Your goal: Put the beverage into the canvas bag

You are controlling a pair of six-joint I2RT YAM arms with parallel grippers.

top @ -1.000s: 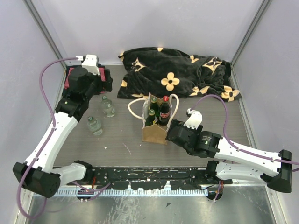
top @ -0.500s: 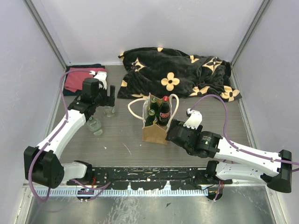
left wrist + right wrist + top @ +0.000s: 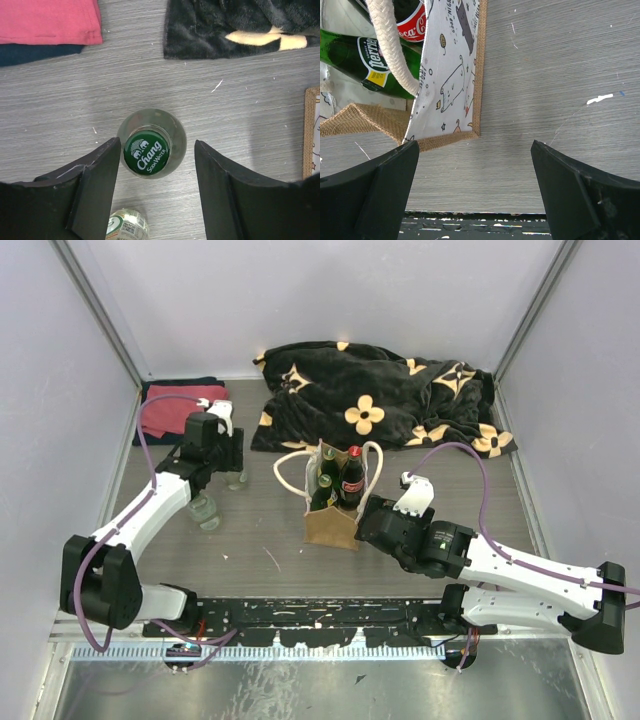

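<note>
Green-capped clear soda bottle (image 3: pixel 151 146) stands upright on the table (image 3: pixel 260 115) between the half-open jaws of the left tool (image 3: pixel 156 150), apparently not yet gripped; the canvas bag (image 3: pixel 330 522) stands off to its right, nearer the wide-open, empty right tool (image 3: pixel 474 147).

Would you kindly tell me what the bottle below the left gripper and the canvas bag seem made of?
Bottle: probably clear glass, see-through and glossy; its green cap looks like printed metal. Canvas bag: coarse brown jute-like weave at the edges, smooth pale printed panel, white twisted rope handle.
</note>
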